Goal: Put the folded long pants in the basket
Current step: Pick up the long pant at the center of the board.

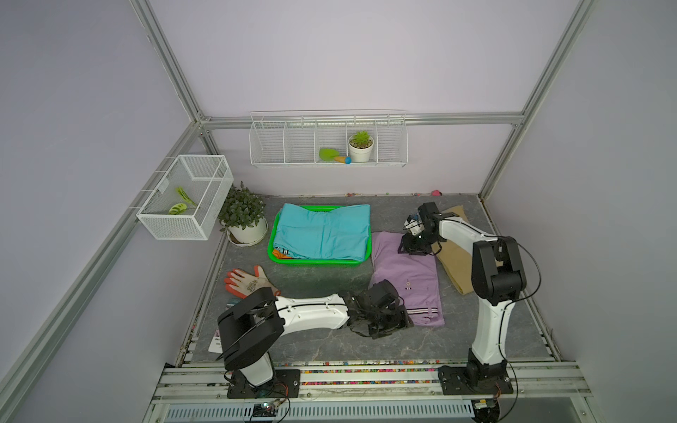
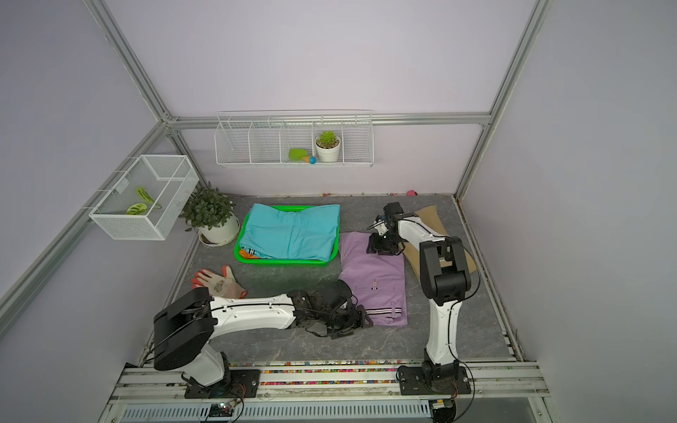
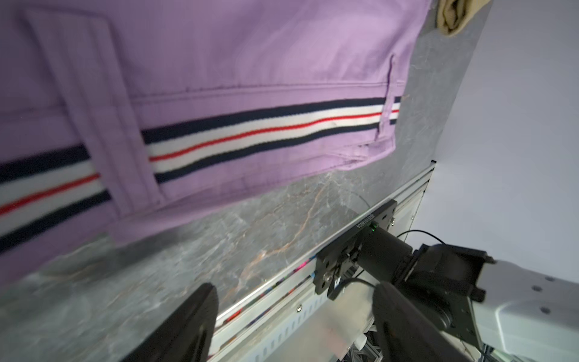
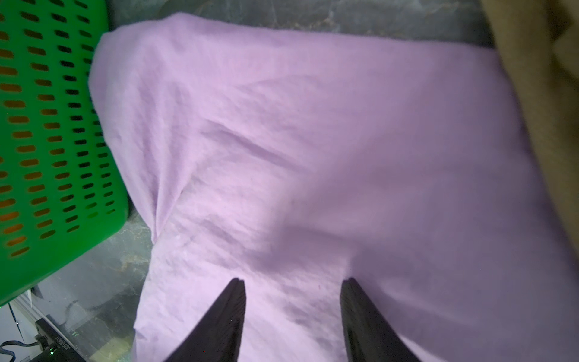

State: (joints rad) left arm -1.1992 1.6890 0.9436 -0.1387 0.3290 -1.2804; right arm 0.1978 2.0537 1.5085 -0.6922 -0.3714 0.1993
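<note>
1. Counter (image 1: 329,348): flat slab with a grey, marbled, stone-look surface.
2. Teal pants (image 1: 322,230): smooth cloth folded into a broad rectangle. They lie in the basket (image 1: 318,263), long axis left to right.
3. Lilac pants (image 1: 406,271): soft, creased oblong fold on the counter, just right of the basket. Long axis runs near to far, with the striped knit waistband (image 3: 266,125) at the near end.
4. Tan pants (image 1: 451,263): oblong fold on the counter just beside the lilac pair, slightly slanted.
5. Basket: rigid bright green plastic with slotted walls and rounded corners.
6. Orange pants (image 1: 282,252): one corner shows beneath the teal pair.
7. Right claw (image 4: 293,280): black tapered fingers (image 4: 225,313) parted over the lilac cloth, nothing pinched.
8. Left claw (image 3: 296,286): jaws wide apart and empty, beside the waistband.
</note>
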